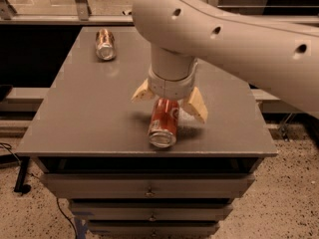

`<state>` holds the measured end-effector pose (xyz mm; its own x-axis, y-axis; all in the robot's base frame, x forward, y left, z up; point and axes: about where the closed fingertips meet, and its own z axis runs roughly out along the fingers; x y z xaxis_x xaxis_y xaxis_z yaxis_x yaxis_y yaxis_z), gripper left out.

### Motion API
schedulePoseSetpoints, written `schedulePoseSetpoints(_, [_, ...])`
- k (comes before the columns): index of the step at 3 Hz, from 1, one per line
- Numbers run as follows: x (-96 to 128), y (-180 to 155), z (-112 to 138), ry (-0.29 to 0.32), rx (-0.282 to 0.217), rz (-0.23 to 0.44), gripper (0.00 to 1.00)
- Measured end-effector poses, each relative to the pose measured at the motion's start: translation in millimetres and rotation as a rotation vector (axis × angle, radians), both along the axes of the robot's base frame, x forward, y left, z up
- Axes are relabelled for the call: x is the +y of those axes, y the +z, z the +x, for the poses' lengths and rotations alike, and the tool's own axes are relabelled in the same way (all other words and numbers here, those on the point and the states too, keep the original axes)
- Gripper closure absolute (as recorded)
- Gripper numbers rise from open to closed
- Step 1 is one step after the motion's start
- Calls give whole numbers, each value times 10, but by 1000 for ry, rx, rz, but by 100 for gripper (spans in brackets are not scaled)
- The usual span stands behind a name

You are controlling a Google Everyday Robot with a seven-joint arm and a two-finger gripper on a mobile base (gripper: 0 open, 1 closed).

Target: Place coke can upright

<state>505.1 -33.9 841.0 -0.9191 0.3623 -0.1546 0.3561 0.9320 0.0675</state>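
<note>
The coke can (163, 123) is red with white script and lies on its side near the front edge of the grey table (84, 118), its silver end facing the camera. My gripper (169, 100) hangs straight down over the can's far end. It is open, with one tan finger (142, 92) left of the can and the other to its right. The fingers straddle the can without closing on it. The wrist hides the can's far end.
A copper-brown can (104, 44) lies on its side at the table's back left. The table is a cabinet with drawers (149, 185) below. My large white arm (239, 39) spans the upper right. Floor and cables are at the lower left.
</note>
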Motion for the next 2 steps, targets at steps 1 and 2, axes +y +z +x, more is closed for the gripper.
schedulePoseSetpoints(1, [15,-23,26,-31,-38,43,18])
schedulePoseSetpoints(2, [50,-12,72,-16,-66,76,41])
